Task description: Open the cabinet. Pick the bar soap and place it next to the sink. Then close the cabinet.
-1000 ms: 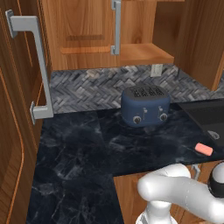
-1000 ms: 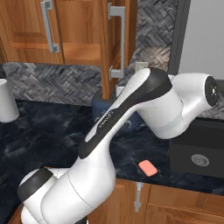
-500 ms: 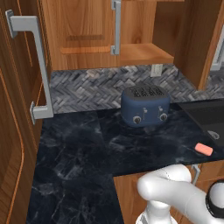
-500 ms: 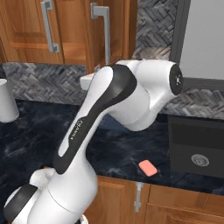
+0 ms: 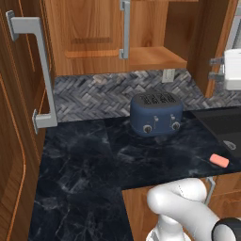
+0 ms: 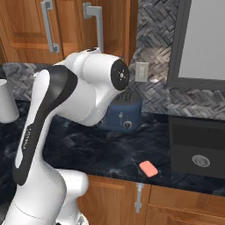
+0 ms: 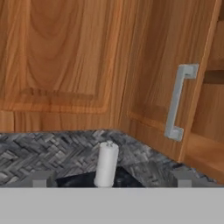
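The cabinet [image 5: 117,35] hangs on the wall above the back of the counter [image 5: 84,164]. One door is swung out, and you can see a bare wooden shelf inside. In the hand view, the other, closed door stands at a slant with its grey handle [image 7: 177,103] facing the camera.

The black sink [image 6: 197,149] is set in the counter at the right end. A blue toaster [image 5: 156,114] sits at the back edge of the counter, by the wall. A white roll [image 7: 106,164] stands up in the back corner of the counter.

The little pink bar soap [image 6: 148,168] lies flat at the front edge of the counter, just beside the sink.

The gripper [image 7: 109,183] has its tips wide apart and holds nothing.
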